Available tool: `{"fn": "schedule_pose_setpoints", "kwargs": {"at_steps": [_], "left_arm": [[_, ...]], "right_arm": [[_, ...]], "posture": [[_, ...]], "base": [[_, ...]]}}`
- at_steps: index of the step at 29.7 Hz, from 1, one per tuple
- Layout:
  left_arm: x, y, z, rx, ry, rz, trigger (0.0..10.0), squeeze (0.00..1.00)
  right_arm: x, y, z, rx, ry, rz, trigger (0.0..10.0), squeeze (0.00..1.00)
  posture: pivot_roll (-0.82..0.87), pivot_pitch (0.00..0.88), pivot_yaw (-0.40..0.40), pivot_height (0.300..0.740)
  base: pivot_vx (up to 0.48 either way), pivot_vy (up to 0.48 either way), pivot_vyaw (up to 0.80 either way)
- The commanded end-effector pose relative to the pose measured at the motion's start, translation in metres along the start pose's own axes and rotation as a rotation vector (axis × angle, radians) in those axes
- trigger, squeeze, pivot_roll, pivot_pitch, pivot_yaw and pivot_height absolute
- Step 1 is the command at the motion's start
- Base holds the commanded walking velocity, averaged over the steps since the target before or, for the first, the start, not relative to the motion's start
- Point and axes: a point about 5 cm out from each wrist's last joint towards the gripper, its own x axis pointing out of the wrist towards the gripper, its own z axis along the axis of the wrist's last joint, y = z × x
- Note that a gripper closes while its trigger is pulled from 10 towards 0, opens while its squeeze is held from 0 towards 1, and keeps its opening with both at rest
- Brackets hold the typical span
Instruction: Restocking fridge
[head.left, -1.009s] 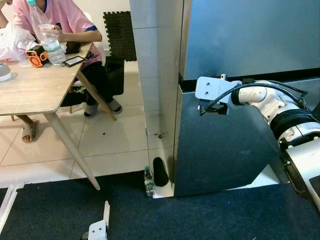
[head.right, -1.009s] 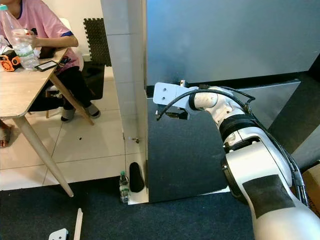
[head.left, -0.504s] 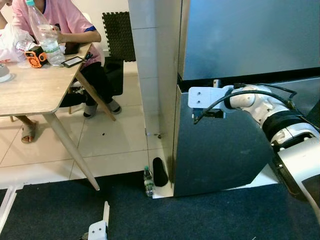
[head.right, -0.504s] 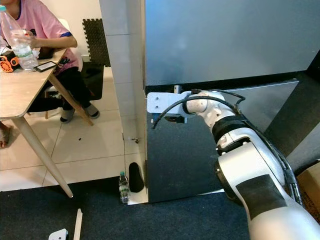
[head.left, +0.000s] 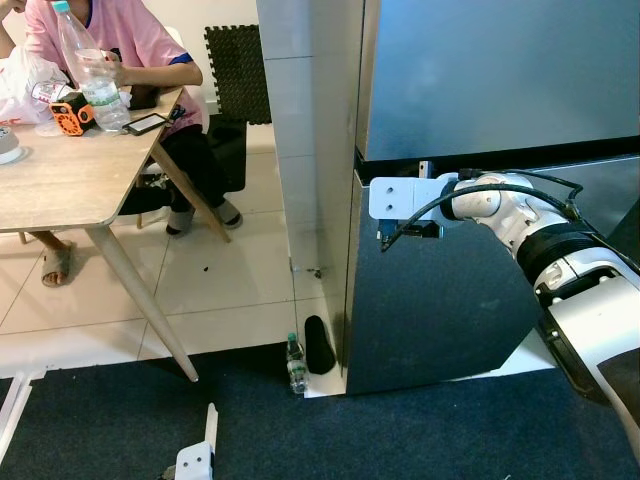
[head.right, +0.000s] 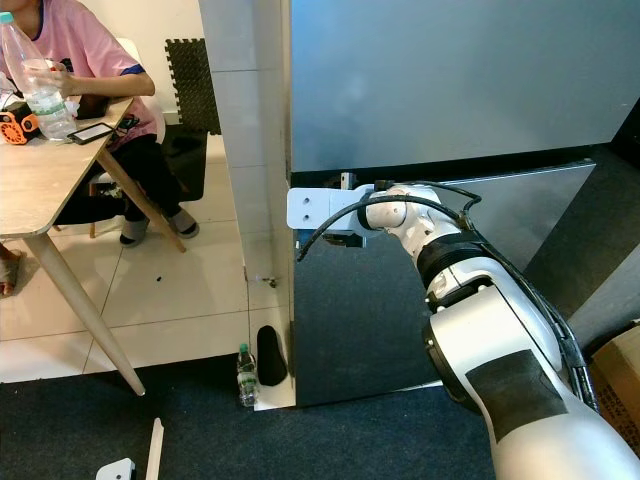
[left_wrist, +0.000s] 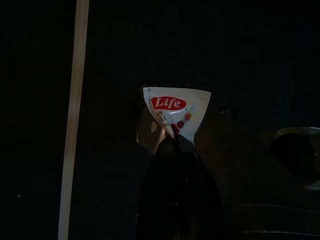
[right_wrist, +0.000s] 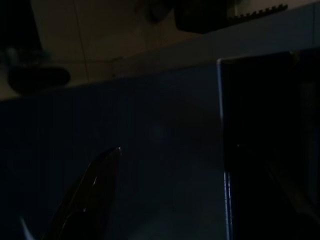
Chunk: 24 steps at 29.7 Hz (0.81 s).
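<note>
The tall grey fridge (head.left: 490, 70) stands against a white tiled pillar (head.left: 305, 130), its upper door shut and its lower door (head.left: 440, 300) shut too. The robot's right arm (head.right: 470, 300) reaches across to that lower door's top corner, where the right gripper (head.left: 385, 205) sits at the dark gap between the two doors; whether its fingers are spread or closed I cannot tell. To the left a wooden table (head.left: 70, 175) carries a clear water bottle (head.left: 90, 70), a phone (head.left: 148, 122) and an orange gadget (head.left: 72, 113), with a person in a pink shirt (head.left: 130, 40) seated behind it. A small bottle (head.left: 297, 362) stands on the floor at the pillar's foot. In the dark left wrist view, the left gripper (left_wrist: 176, 142) pinches a white sachet (left_wrist: 176, 111) by its lower corner, red label reading "Life".
</note>
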Motion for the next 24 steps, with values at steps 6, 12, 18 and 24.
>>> {"fn": "schedule_pose_setpoints", "kwargs": {"at_steps": [6, 12, 18, 24], "left_arm": [[-0.011, 0.016, -0.040, 0.005, 0.133, 0.022, 10.0, 0.00], [-0.014, 0.026, -0.036, -0.003, 0.108, 0.043, 10.0, 0.00], [-0.014, 0.035, -0.023, -0.010, 0.066, 0.059, 10.0, 0.00], [-0.014, 0.037, -0.014, -0.003, 0.043, 0.058, 10.0, 0.00]], "right_arm": [[-0.002, 0.004, -0.018, 0.094, 0.045, -0.011, 10.0, 0.00], [-0.006, -0.002, -0.019, 0.065, 0.059, -0.011, 10.0, 0.00], [-0.009, 0.002, -0.020, 0.006, 0.065, 0.108, 10.0, 0.00], [-0.017, 0.016, -0.028, -0.054, 0.090, 0.406, 10.0, 0.00]], "posture": [[-0.01, 0.113, -0.028, 0.740], [0.00, 0.140, -0.027, 0.740], [0.00, 0.146, -0.026, 0.740], [0.00, 0.144, -0.025, 0.740]], "base": [[0.000, 0.000, 0.00], [0.000, 0.000, 0.00], [0.000, 0.000, 0.00], [0.000, 0.000, 0.00]]}}
